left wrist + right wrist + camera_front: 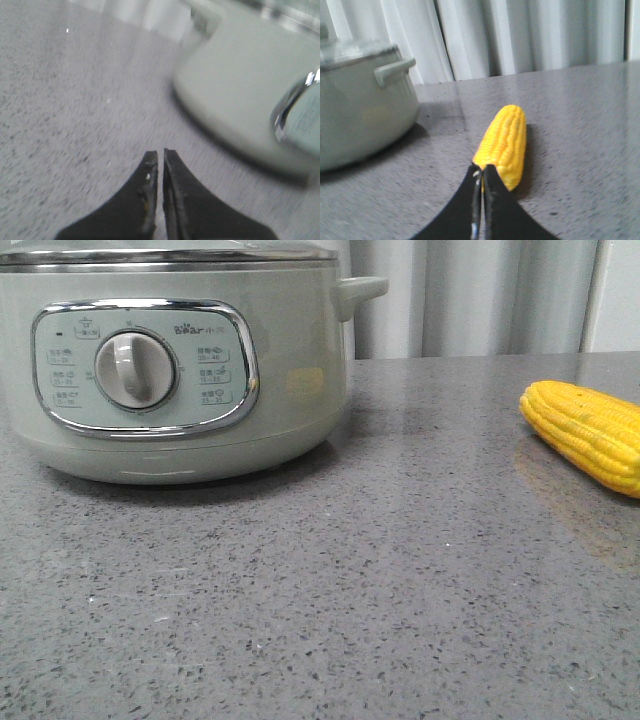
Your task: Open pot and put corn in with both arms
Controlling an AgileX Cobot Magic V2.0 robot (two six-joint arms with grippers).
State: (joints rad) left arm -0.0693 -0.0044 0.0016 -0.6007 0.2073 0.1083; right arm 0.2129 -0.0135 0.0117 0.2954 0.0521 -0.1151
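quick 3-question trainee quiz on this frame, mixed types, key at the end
1. True or false: the corn lies on the table, apart from the pot.
2. The right gripper is: A) open, B) shut, empty, C) shut on the corn.
3. Fill in: the left gripper is ___, holding nothing.

Key: 1 true; 2 B; 3 shut.
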